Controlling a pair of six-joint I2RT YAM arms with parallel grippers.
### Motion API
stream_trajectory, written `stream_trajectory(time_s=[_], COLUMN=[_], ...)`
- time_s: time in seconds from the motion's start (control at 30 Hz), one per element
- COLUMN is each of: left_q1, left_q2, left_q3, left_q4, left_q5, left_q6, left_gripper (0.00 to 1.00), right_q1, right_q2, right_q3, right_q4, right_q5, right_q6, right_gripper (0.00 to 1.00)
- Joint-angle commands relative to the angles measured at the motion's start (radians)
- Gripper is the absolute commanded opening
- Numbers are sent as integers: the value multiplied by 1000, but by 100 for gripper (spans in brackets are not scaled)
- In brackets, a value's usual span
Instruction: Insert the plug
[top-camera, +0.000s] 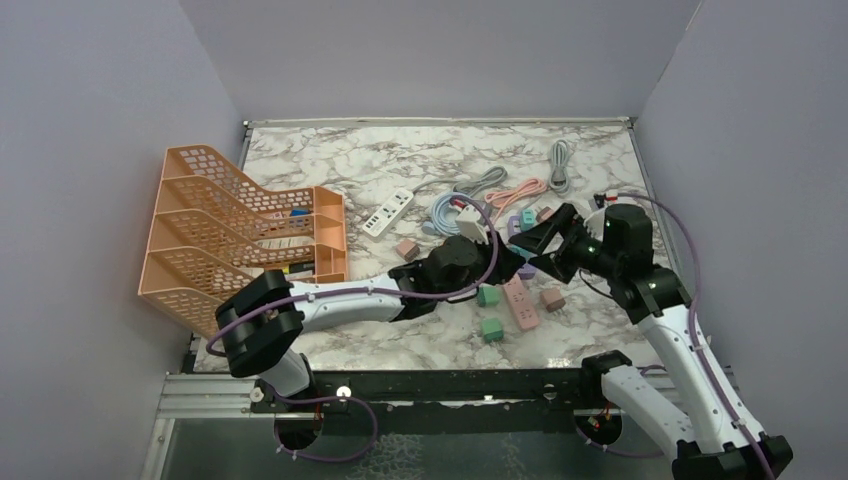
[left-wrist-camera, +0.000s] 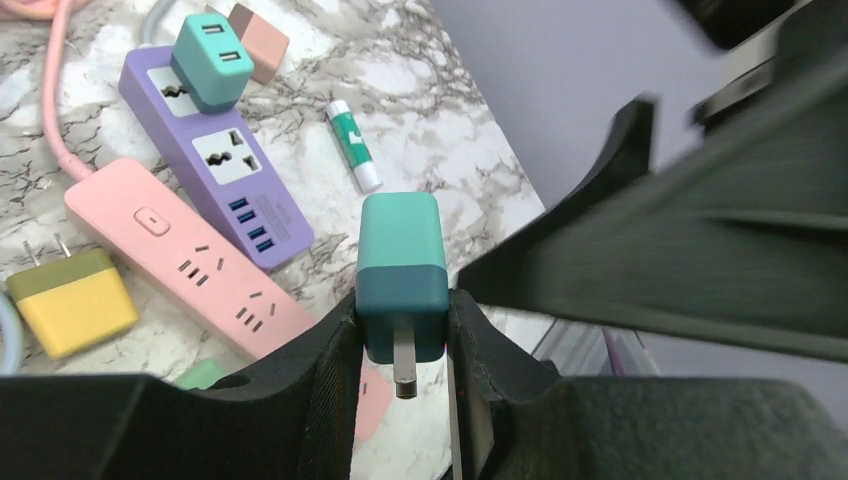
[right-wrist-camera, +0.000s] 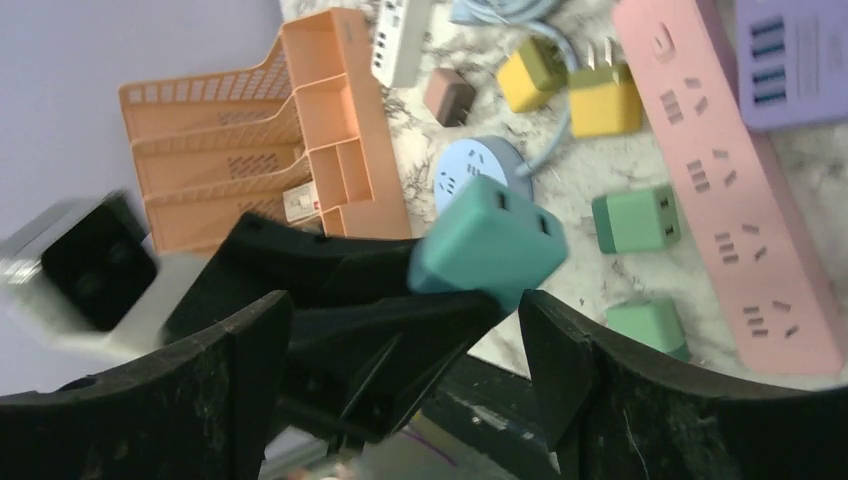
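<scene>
Now two-tone teal plug (left-wrist-camera: 401, 275), metal prong showing, clenched in left gripper (left-wrist-camera: 402, 340); right gripper (right-wrist-camera: 403, 318) spread wide.

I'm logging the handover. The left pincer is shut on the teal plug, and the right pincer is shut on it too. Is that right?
Not quite. The left pincer is shut on the teal plug, but the right pincer is open: its fingers stand wide apart and do not clamp the plug. The right wrist view shows this.
</scene>
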Motion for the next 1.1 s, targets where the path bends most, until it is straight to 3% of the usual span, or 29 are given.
stream_trajectory(time_s=[0.0,0.27,0.4,0.5,0.7,1.07], left_q1=[73,210,248,258,258,258], left_q2=[-90,-232,-293,-320,-336,-366], left_q3=[-41,-41,-23,1,52,77], left_q4=[-2,-2,-2,-2,-1,22], left_q5=[273,681,817,912,1016,1004], left_q6=[-27,-68,-50,-26,-15,4], left_gripper=[0,0,0,0,0,0], right_q1=[4,5,4,5,5,5], right_q2=[6,18,-13,-36,-56,-40], right_q3=[137,260,260,225,200,179], right_q4=[25,-31,3,98,280,351], right_q5=[-78,-265,-301,-427,-580,-654], right_q6=[-323,-590,-577,-516,-368,-315], right_gripper=[85,85,83,78,64,55])
